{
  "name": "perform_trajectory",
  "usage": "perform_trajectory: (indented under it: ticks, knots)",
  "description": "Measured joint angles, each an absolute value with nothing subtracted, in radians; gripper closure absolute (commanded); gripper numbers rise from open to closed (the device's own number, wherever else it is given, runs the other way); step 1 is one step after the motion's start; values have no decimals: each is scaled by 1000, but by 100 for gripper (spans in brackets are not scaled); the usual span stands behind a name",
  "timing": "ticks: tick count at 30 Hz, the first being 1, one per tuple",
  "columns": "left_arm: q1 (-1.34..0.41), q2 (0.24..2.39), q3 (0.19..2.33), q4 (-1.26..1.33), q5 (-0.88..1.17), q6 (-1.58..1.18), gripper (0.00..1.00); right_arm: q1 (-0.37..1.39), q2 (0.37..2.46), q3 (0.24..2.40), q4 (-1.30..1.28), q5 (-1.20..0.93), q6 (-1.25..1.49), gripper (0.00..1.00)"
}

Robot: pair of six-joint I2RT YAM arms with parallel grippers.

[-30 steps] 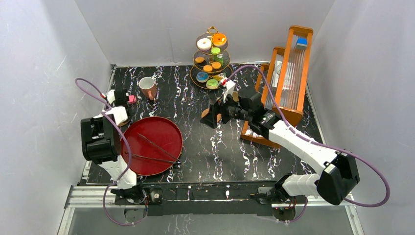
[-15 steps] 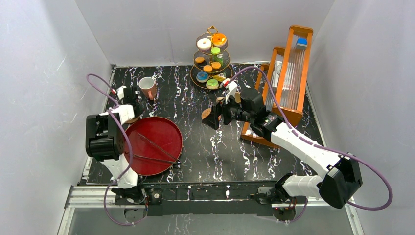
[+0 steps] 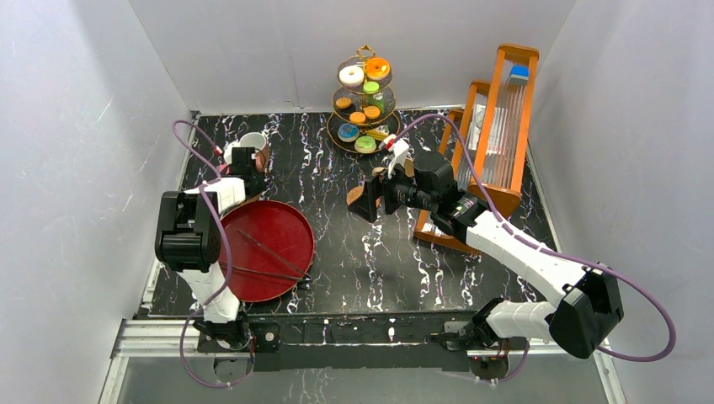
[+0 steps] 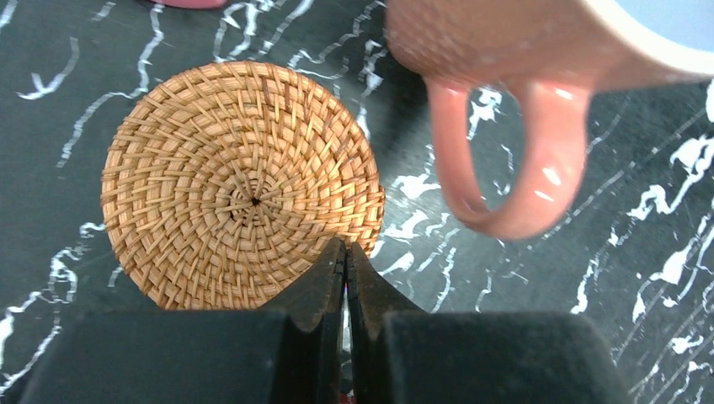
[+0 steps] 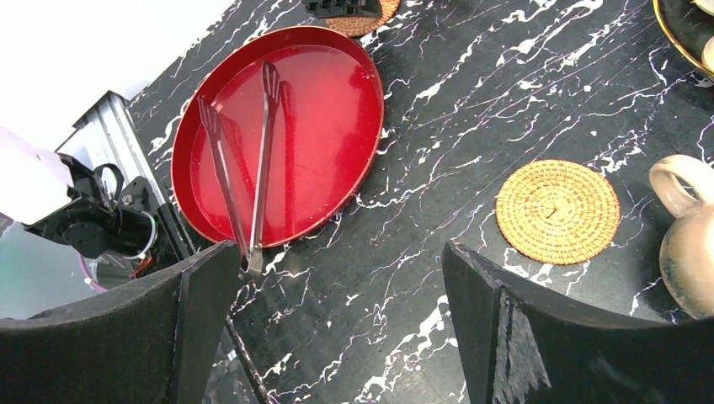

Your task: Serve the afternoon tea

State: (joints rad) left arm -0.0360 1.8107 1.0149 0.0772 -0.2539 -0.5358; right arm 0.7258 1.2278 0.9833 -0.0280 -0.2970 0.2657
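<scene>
The gold three-tier stand [image 3: 364, 101] at the back holds small donuts and cookies. In the left wrist view a woven coaster [image 4: 244, 198] lies flat, with the pink handle of a white-lined mug [image 4: 514, 160] just to its right. My left gripper [image 4: 345, 248] is shut on the coaster's near edge; from above it [image 3: 242, 167] sits beside that mug [image 3: 253, 150]. My right gripper [image 5: 337, 261] is open and empty over bare table. A second coaster [image 5: 557, 210] and a beige mug [image 5: 686, 252] lie behind it.
The round red tray [image 3: 278, 223] with metal tongs [image 3: 265, 252] lies at the front left. A tall wooden rack [image 3: 497, 126] stands along the right side, behind the right arm. White walls close in left, back and right.
My left gripper has moved back and to the right, from the left edge to beside the pink mug. The right arm shifted slightly at first and has since held still.
</scene>
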Motion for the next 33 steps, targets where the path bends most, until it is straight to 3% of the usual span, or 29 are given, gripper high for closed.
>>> perform_trajectory:
  ticks: [33]
  knots:
    - [-303,2009,1245,127,-161,-587,100,726,1228,983,-28,-264,256,1]
